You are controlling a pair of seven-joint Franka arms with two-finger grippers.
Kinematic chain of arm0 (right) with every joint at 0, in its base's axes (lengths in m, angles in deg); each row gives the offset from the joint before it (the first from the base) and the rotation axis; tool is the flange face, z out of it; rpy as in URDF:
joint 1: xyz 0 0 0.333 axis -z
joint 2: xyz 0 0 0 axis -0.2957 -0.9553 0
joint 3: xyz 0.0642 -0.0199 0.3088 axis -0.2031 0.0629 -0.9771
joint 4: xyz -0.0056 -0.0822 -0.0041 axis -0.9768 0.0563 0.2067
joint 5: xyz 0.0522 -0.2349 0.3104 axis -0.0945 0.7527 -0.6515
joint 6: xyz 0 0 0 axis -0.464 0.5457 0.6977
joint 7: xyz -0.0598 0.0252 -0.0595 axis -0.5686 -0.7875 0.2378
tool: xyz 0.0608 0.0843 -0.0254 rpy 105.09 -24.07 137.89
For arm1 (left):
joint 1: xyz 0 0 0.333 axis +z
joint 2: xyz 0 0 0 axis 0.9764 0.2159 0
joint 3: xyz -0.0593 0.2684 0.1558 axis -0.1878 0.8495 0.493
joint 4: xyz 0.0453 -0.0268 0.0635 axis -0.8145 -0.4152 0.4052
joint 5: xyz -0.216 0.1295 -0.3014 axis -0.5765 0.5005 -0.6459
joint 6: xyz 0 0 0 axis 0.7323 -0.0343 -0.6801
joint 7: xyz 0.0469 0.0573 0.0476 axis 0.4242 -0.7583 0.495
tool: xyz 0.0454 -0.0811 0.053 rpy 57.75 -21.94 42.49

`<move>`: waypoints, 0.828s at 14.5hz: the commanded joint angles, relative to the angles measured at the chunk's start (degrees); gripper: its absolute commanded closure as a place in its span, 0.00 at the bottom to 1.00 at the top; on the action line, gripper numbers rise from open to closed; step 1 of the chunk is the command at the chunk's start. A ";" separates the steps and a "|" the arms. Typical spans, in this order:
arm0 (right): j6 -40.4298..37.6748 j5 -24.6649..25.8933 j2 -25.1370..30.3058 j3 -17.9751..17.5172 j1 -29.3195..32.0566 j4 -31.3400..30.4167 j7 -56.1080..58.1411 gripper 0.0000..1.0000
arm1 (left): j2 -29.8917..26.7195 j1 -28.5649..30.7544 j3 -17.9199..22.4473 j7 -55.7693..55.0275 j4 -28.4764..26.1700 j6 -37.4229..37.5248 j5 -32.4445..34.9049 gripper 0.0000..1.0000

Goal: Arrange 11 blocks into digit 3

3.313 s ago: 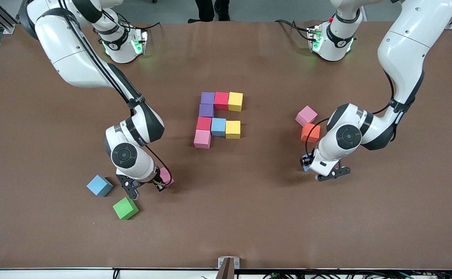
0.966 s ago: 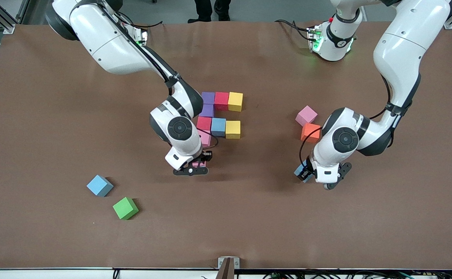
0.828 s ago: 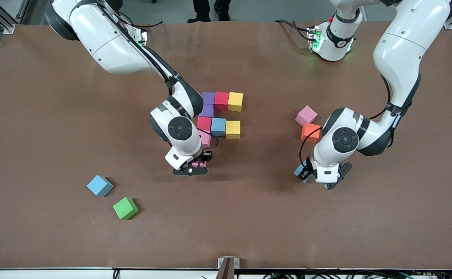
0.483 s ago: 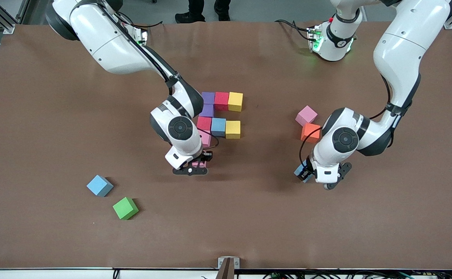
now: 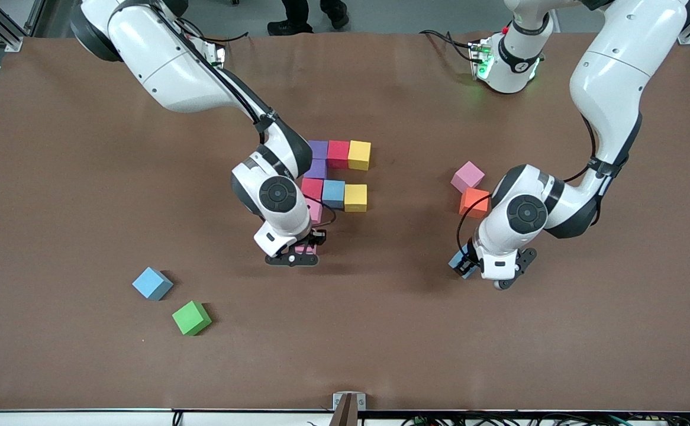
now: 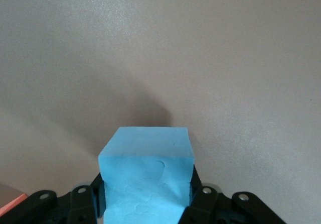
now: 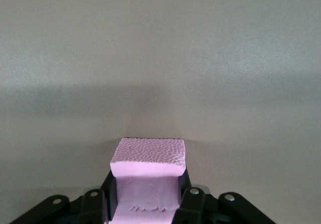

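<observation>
The right gripper [image 5: 305, 253] has carried its pink block [image 5: 306, 250] from beside the green cube [image 5: 191, 318] to the block figure [image 5: 333, 177]. Its wrist view shows fingers pinching it. The left gripper [image 6: 148, 204] pinches a blue block [image 6: 146, 181].

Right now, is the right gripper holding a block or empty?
Holding. The right gripper is shut on a pink block; its fingers flank the block's sides.
</observation>
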 commanded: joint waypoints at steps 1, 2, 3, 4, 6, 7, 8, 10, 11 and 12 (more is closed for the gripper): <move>-0.44 0.45 0.87 -0.09 -0.28 -0.74 -1.50 1.00 | 0.73 -0.04 -0.22 -1.19 1.44 1.06 1.83 0.59; -1.05 0.45 0.96 -0.09 -0.28 -0.74 -1.50 1.00 | 0.73 -0.04 -0.22 -1.01 1.44 0.97 1.83 0.59; -1.14 0.45 1.05 -0.18 -0.28 -0.74 -1.50 1.00 | 0.90 -0.04 -0.22 -0.92 1.44 0.97 1.83 0.59; -1.23 0.45 1.05 -0.44 -0.20 -0.74 -1.50 1.00 | 1.08 -0.04 -0.14 -0.92 1.52 0.97 1.83 0.59; -1.49 0.45 1.13 -0.53 -0.20 -0.91 -1.50 1.00 | 1.08 -0.04 -0.14 -0.92 1.52 0.97 1.83 0.59; -1.41 0.45 1.13 -0.53 -0.20 -1.00 -1.50 1.00 | 1.08 -0.04 -0.14 -0.92 1.52 0.97 1.83 0.59; -1.49 0.45 1.13 -0.53 -0.20 -1.00 -1.59 1.00 | 1.08 -0.04 -0.14 -0.92 1.52 0.97 1.83 0.59; -1.67 0.45 1.66 -0.62 -0.20 -1.09 -1.59 1.00 | 1.16 -0.04 -0.14 -0.92 1.52 0.80 1.83 0.59; -1.67 0.45 1.84 -0.62 -0.20 -1.18 -1.59 1.00 | 1.16 -0.04 -0.14 -0.84 1.52 0.80 1.83 0.59; -1.67 0.36 1.84 -0.62 -0.20 -1.18 -1.59 1.00 | 1.16 -0.04 -0.14 -0.75 1.52 0.80 1.83 0.59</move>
